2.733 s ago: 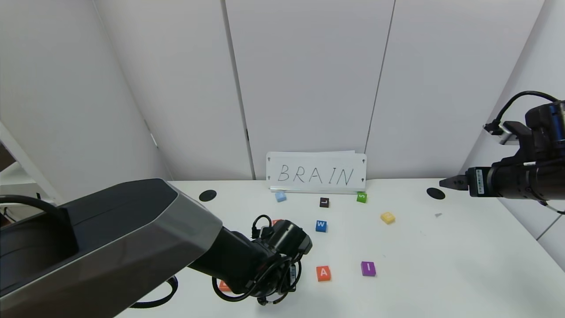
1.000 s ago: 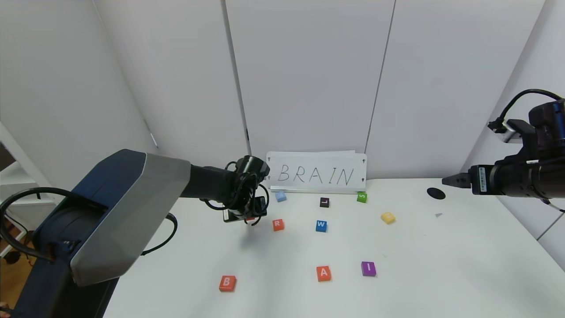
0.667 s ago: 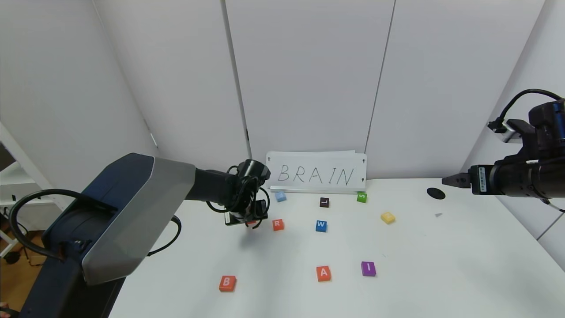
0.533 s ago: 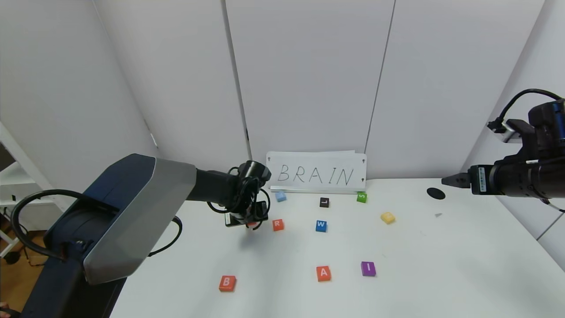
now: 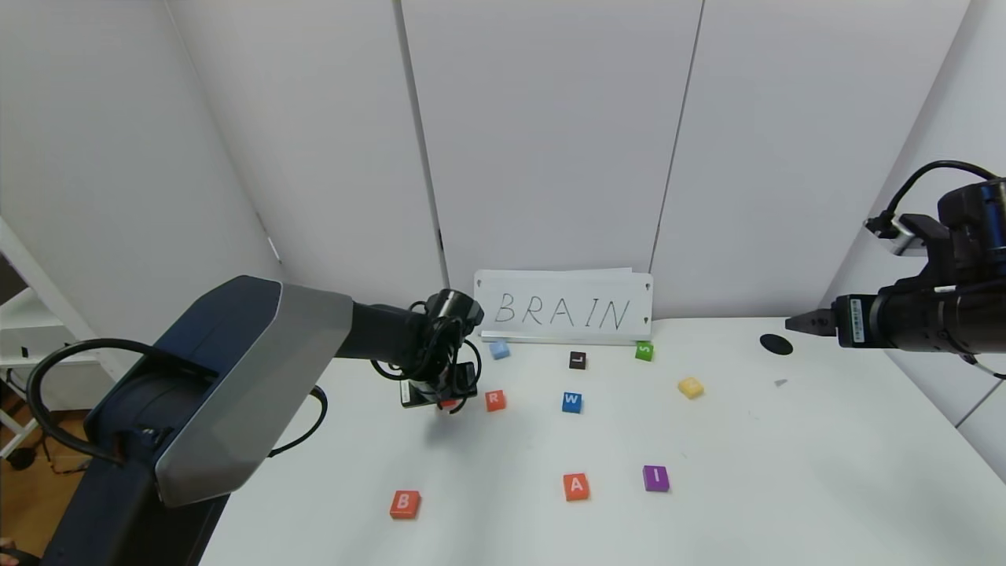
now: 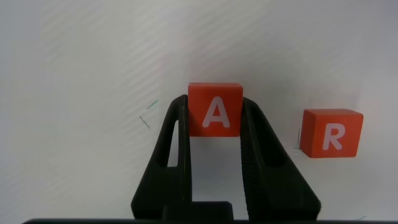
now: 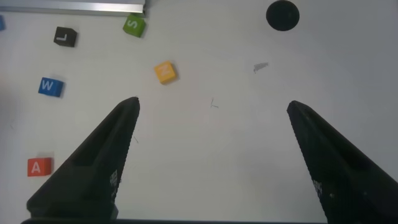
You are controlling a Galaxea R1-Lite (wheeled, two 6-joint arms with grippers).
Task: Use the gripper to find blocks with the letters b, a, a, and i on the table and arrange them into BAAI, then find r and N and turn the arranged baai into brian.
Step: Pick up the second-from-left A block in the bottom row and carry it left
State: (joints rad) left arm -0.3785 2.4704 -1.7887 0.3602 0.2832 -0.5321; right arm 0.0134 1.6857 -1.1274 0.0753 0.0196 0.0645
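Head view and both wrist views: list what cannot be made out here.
- Head view: the held A block is mostly hidden by the left claw; only a red sliver shows.
- Head view: the letter on the yellow block is too faint; same in the right wrist view.
- Head view: the light blue block has an unreadable letter.
- Left wrist view: whether the A block touches the table is unclear.
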